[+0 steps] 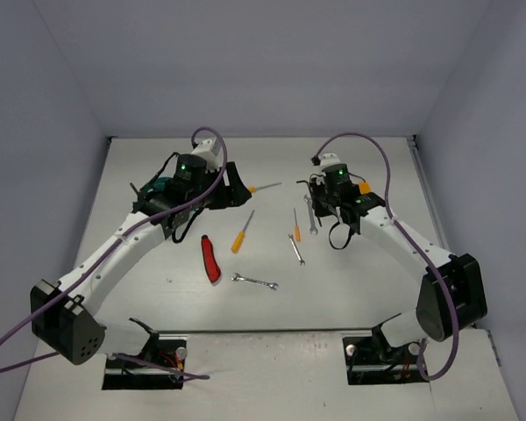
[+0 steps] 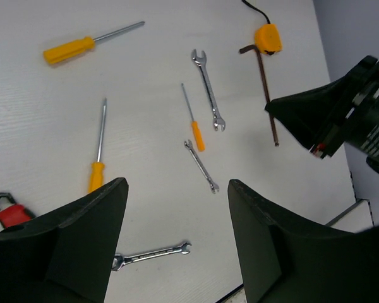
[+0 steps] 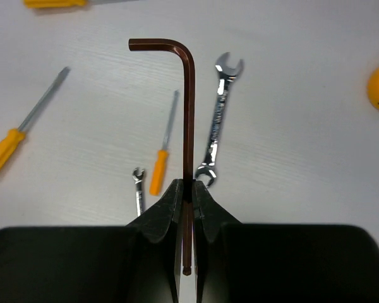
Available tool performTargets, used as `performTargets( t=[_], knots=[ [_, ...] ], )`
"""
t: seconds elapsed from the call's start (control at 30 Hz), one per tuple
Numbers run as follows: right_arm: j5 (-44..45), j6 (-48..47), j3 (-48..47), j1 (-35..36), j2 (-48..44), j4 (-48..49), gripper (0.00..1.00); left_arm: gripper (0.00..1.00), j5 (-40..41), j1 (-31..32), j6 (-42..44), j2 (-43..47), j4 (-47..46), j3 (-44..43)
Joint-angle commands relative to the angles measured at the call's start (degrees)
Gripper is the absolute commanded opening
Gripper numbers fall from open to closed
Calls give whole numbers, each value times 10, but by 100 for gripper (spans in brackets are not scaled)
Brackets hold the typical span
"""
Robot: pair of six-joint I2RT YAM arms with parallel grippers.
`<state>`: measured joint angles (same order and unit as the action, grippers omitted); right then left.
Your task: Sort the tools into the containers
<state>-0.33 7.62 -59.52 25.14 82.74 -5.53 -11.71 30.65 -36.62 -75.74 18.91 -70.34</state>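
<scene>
My right gripper (image 3: 187, 186) is shut on the long leg of a dark L-shaped hex key (image 3: 188, 120) and holds it above the table. On the table below it lie a silver wrench (image 3: 216, 123), a small orange screwdriver (image 3: 159, 163) and a small wrench (image 3: 138, 189). My left gripper (image 2: 177, 184) stands open over the table with nothing in it, and a silver wrench (image 2: 151, 254) lies below the gap. Two larger orange screwdrivers (image 1: 241, 232) (image 2: 72, 49) and the red-and-black knife (image 1: 210, 259) lie mid-table. Only a sliver of the teal tub (image 1: 162, 186) shows behind the left arm.
An orange tape measure (image 1: 364, 187) with a black cord lies at the back right, beside the right wrist. Grey walls close in the table at the back and on both sides. The arm bases sit at the near edge.
</scene>
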Motion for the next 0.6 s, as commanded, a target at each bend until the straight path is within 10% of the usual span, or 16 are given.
performTargets(
  t=[0.0, 0.57],
  knots=[
    [-12, -29, 18, 73, -61, 50, 0, 61, -22, 21, -17, -13, -75, -34],
    [-95, -34, 28, 146, -105, 119, 0, 61, -13, 35, -6, -68, -96, -41]
  ],
)
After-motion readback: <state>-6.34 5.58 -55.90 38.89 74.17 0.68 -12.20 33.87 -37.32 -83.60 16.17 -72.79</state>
